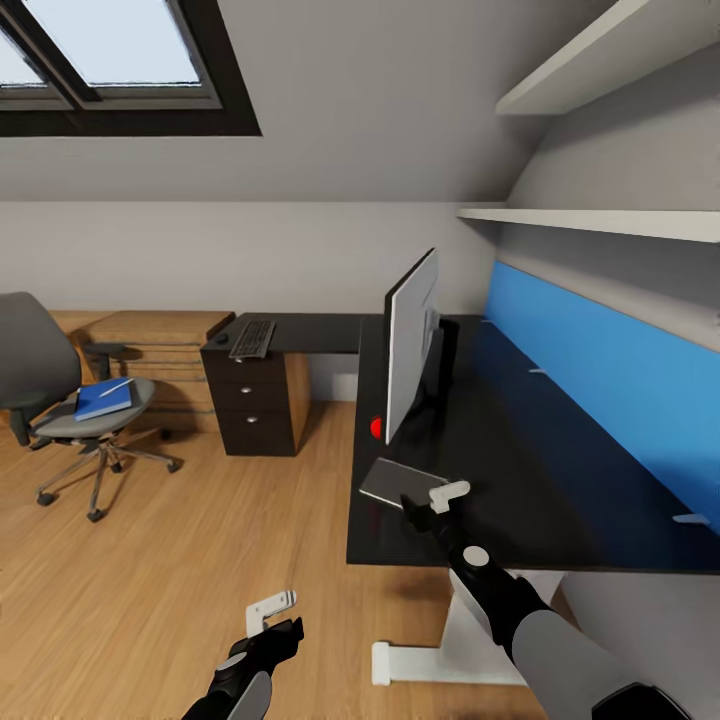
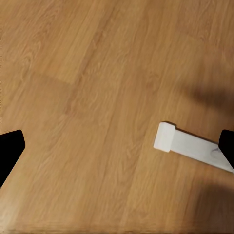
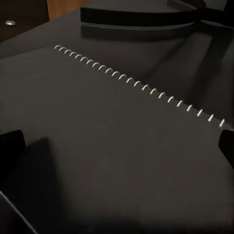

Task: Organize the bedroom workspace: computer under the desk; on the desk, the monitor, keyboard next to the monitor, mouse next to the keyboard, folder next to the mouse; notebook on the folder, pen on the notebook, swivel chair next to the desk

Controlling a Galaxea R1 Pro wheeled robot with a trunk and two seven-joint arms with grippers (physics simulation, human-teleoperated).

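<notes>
1. Sloped attic ceiling with a dark-framed skylight sits at my 11 o'clock, white wall shelves at 1 o'clock, and warm wooden plank floor spreads below
2. My large L-shaped desk with glossy black top runs from 12 to 2 o'clock along a bright blue wall panel
3. On it the wide thin monitor with silver-white back stands upright, seen nearly edge-on; a small red thing shows at its base
4. The slim silver-grey keyboard with dark keys lies on the far desk wing at 11 o'clock, above the black drawer unit
5. The grey upholstered swivel chair on a chrome star base stands at 10 o'clock, well apart from the desk; the flat bright blue folder lies on its seat with the thin white pen on top
6. My right gripper hovers with fingers spread over a dark spiral-bound notebook near the desk's front edge
7. My left gripper hangs low at 6 o'clock, fingers spread, above the floor beside a white desk foot
</notes>
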